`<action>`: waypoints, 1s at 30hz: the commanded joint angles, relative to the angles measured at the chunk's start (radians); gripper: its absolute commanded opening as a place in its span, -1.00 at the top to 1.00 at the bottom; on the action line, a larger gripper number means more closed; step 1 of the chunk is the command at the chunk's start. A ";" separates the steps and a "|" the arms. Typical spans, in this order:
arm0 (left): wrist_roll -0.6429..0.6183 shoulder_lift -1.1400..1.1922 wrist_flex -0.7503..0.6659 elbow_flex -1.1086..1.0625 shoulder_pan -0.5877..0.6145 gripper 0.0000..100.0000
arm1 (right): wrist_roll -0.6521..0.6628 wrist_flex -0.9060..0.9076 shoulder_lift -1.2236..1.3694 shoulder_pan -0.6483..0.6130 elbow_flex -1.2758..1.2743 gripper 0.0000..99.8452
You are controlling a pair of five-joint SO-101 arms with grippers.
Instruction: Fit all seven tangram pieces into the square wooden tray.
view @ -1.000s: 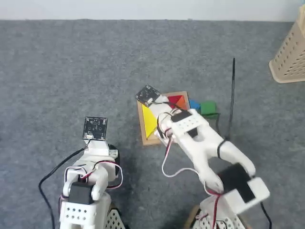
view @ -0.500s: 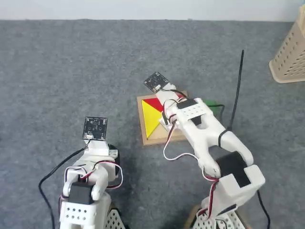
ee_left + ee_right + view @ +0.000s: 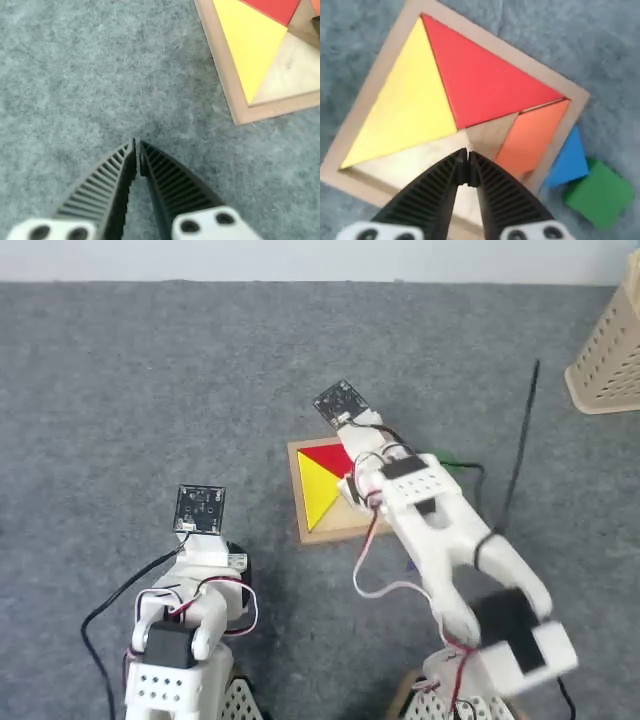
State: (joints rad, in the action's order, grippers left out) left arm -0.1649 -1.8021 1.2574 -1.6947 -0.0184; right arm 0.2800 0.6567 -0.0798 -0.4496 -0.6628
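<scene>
A: High view: tray (image 3: 296, 495) sat on carpet (image 3: 150, 370), yellow triangle (image 3: 318, 490) and red triangle (image 3: 330, 452) inside. Left wrist: left gripper (image 3: 136, 145) pinched together, empty, beside tray.
B: Right wrist: right gripper (image 3: 468, 152) closed too, over bare tray floor (probably best to open wide, then take blue piece (image 3: 568, 160) outside).

Showing a yellow triangle (image 3: 405, 105) and a red triangle (image 3: 480, 80) against the pale bare wood of the tray (image 3: 370, 95), beside an orange piece (image 3: 530, 137), a blue piece (image 3: 568, 160) and a green square (image 3: 597, 192). Spreading mottled grey across the carpet (image 3: 150, 370). Wearing black ridging on the left gripper (image 3: 136, 145) and right gripper (image 3: 468, 152). Standing cream and perforated at upper right, a basket (image 3: 612, 340).
</scene>
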 commanded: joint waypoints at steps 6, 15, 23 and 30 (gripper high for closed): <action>0.005 -0.015 0.005 0.008 0.002 0.97 | -0.041 0.038 -0.206 0.147 -0.035 0.98; 0.005 -0.015 0.005 0.008 0.002 0.97 | -0.094 0.150 -0.079 0.263 0.061 0.67; 0.005 -0.015 0.005 0.008 0.002 0.97 | -0.094 0.157 0.139 0.291 0.256 0.61; 0.005 -0.015 0.005 0.008 0.002 0.97 | -0.094 0.249 0.331 0.289 0.471 0.52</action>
State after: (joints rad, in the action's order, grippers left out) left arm -0.1649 -1.8021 1.2574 -1.6947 -0.0199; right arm 0.1956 0.8684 0.2317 -0.1780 -0.3053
